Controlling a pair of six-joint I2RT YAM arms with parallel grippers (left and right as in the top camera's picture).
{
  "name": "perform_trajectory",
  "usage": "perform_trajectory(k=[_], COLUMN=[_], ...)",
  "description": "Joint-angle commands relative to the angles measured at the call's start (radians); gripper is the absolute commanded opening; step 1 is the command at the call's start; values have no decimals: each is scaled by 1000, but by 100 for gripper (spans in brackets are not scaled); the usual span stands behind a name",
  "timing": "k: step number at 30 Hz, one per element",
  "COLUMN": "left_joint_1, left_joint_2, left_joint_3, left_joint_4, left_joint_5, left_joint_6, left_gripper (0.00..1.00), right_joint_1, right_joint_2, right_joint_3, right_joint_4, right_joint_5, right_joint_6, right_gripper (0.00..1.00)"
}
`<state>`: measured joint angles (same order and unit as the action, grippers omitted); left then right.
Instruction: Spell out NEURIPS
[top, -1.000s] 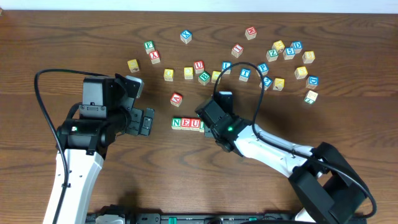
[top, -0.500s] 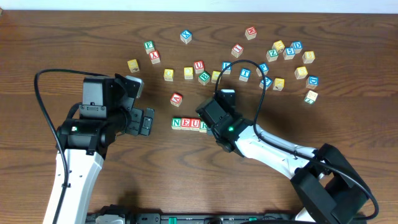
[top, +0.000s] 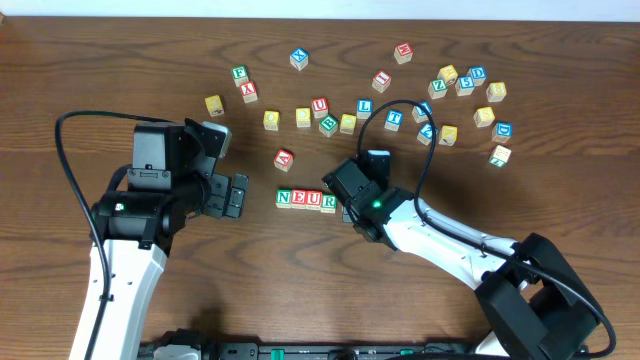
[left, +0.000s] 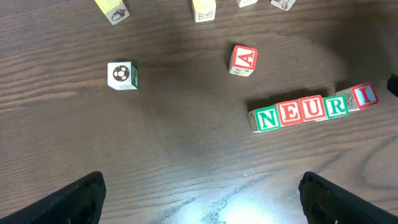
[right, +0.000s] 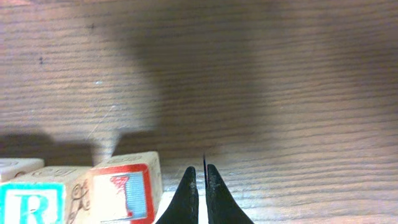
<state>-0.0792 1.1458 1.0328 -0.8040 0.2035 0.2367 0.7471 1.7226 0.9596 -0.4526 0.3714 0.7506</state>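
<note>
cube row (left: 314, 109): n-e-u-r-i, touching
right hand (right: 199, 188): pinched closed, empty, beside i cube (right: 124, 193)
left hand (left: 200, 190): spread wide

On the table (top: 100, 50), a row of cubes (top: 305, 199) is laid left to right near the middle — N, E, U, R, I, each touching the next. The N cube (left: 266, 118) is placed at the left end. The I cube (left: 365, 96) is placed at the right end, against the R cube (left: 336, 106) and slightly out of line. The A cube (top: 284, 159) is located just behind the row's left end, apart from it. The loose cubes (top: 328, 124) are scattered farther behind, toward the table's far edge. The right gripper (right: 199, 180) is positioned just right of the I cube — contact cannot be determined.
</note>
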Motion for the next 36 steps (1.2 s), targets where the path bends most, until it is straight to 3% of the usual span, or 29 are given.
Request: perform_trajectory(k=[1, 36], left_joint_1=[4, 4], left_joint_2=[-1, -1], left_joint_3=[27, 27], left_joint_4=[0, 0], left_joint_5=[-10, -10], left_joint_6=[6, 6], left_gripper=[98, 98], right_joint_1=[-1, 40], right_joint_2=[-23, -21], right_joint_3=[3, -1], right_joint_4=[-1, 43], right_joint_5=[-34, 20], right_joint_6=[16, 8], right_gripper=[1, 1])
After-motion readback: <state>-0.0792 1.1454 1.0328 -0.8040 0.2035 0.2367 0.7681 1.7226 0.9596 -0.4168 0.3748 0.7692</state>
